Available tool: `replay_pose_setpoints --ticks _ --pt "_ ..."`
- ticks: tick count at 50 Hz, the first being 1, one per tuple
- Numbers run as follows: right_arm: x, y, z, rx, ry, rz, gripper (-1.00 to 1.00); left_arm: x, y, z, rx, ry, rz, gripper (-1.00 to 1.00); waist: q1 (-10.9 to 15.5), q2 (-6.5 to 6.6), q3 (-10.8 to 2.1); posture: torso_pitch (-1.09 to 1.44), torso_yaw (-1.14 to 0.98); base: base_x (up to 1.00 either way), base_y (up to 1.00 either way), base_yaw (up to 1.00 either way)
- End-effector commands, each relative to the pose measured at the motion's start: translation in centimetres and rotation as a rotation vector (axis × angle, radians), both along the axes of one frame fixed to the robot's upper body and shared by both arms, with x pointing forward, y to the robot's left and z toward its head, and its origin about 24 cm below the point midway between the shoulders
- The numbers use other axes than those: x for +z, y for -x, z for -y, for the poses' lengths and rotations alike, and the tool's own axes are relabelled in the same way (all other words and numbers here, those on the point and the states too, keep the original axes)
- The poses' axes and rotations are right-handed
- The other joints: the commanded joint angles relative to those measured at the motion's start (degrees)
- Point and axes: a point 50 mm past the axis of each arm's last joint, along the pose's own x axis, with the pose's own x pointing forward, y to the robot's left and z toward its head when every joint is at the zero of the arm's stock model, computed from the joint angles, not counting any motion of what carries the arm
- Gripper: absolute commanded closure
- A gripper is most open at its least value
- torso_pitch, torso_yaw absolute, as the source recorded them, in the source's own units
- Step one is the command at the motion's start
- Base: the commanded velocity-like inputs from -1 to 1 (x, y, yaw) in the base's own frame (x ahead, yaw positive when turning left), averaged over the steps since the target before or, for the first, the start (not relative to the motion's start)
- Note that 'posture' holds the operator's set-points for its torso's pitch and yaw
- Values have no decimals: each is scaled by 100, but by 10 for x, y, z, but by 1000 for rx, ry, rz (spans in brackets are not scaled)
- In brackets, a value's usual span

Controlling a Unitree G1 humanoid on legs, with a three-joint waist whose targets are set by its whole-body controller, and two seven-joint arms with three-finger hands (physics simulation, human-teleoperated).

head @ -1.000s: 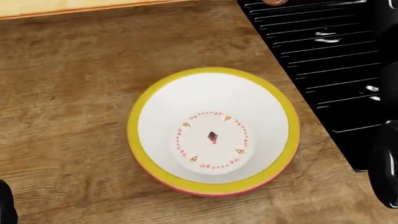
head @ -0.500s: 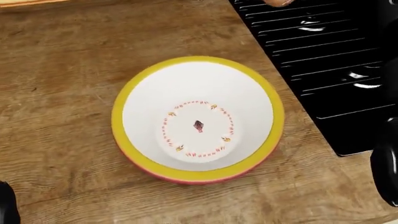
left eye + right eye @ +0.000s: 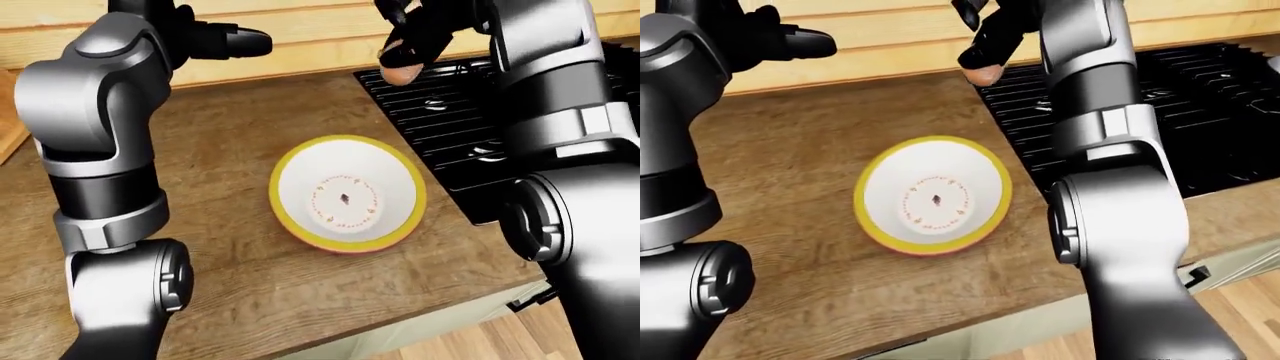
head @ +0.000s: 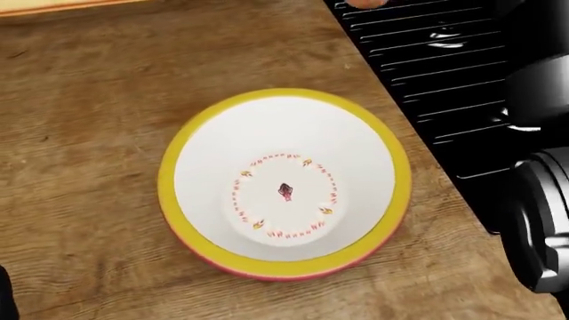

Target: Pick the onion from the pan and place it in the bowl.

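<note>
The bowl (image 4: 171, 180), white inside with a yellow rim and a red pattern at its bottom, stands empty on the wooden counter. It also shows in the left-eye view (image 3: 285, 169). My right hand (image 3: 412, 41) is shut on the brown onion (image 3: 398, 73) and holds it in the air over the stove's left edge, up and to the right of the bowl. The onion also shows in the right-eye view (image 3: 984, 73). My left hand (image 3: 238, 41) is raised at the upper left, fingers stretched out and empty. No pan shows.
The black stove grate (image 3: 450, 120) lies right of the bowl. A light wooden wall (image 3: 310, 30) runs along the counter's top edge. The counter's near edge (image 3: 420, 315) and the floor show at the bottom right.
The head view has shifted, so the bowl sits a little further left in it. My right arm now fills more of its right edge. The onion stays at the top edge.
</note>
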Motion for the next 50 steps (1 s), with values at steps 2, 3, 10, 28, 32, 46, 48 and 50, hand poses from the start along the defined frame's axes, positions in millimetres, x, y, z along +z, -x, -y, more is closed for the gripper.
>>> replay_pose_setpoints --ticks 2,3,10,28,32,46,48,50 --pt "24 11 -7 40 36 89 100 22 9 -1 0 -2 98 -100 -9 25 -209 0 0 0 0 0" --pt "23 11 -8 45 43 86 100 22 8 -1 1 -3 98 -100 -6 27 -208 0 0 0 0 0" --pt "22 16 -19 77 99 87 100 18 7 -7 14 -9 94 -100 0 56 -205 0 0 0 0 0" --pt "15 39 -33 185 288 79 100 18 7 -9 19 -11 92 -100 -20 81 -179 0 0 0 0 0" --pt "10 44 -37 216 352 80 100 18 6 -10 20 -11 91 -100 -25 87 -170 0 0 0 0 0" --pt "10 57 -52 284 421 61 100 17 6 -11 21 -8 91 -100 -57 112 -168 0 0 0 0 0" --pt "9 60 -55 298 425 57 100 17 7 -12 22 -7 91 -100 -59 114 -168 0 0 0 0 0" --pt "10 62 -57 305 427 57 100 18 8 -12 23 -7 92 -100 -64 117 -170 0 0 0 0 0"
